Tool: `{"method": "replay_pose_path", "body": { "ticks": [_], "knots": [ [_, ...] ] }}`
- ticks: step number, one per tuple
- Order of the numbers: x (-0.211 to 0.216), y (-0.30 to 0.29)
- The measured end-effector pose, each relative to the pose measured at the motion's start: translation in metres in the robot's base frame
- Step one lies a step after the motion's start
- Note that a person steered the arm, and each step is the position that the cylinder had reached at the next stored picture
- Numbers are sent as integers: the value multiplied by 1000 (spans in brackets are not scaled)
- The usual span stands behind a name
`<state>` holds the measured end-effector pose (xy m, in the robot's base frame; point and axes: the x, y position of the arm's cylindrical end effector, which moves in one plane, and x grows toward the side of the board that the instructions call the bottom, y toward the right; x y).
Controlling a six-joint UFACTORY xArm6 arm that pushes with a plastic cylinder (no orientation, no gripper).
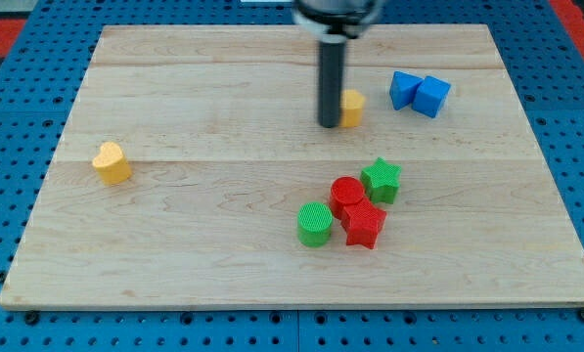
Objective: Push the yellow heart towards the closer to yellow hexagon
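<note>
The yellow heart (pixel 111 162) lies near the board's left edge. The yellow hexagon (pixel 353 108) sits at the upper middle, partly hidden behind my rod. My tip (pixel 328 124) rests on the board right against the hexagon's left side, far to the right of the heart.
Two blue blocks (pixel 419 93) touch each other at the upper right. A cluster sits at the lower middle: a green star (pixel 381 180), a red cylinder (pixel 347 194), a red star-like block (pixel 364 224) and a green cylinder (pixel 315 224). The wooden board (pixel 174 264) lies on a blue surface.
</note>
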<state>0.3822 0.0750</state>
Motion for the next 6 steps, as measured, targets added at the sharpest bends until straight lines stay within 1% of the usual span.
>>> {"method": "replay_pose_path", "body": {
  "ticks": [1, 2, 4, 5, 6],
  "knots": [
    [0, 48],
    [3, 15],
    [12, -215],
    [9, -305],
    [55, -347]
  ]
}}
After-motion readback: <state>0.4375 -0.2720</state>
